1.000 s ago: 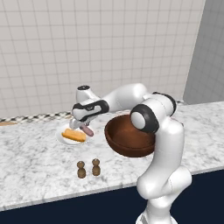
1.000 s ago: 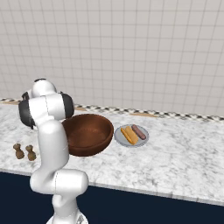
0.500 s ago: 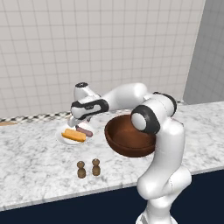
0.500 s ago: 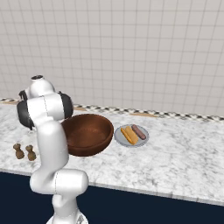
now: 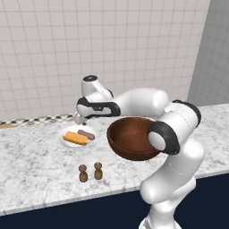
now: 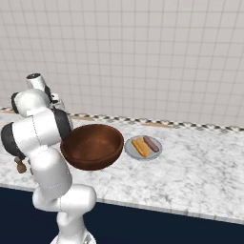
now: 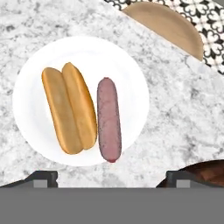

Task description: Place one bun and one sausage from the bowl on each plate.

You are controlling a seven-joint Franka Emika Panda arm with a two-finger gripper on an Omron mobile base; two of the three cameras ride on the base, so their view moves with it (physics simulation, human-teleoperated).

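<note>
One plate [image 7: 30,103] is served: a split golden bun [image 7: 70,107] and a smooth pinkish sausage [image 7: 108,119] lie side by side on it, just beside the wood-like brown bowl [image 5: 132,138] on the marbled worktop [image 6: 200,171]. Above the plate, the end effector [image 7: 111,177] hovers empty, jaws wide. Another plate is served too, I judge.

A kitchen — tiled wall [image 5: 134,40]; marble counter [image 5: 36,165]; shakers [image 5: 90,172].
</note>
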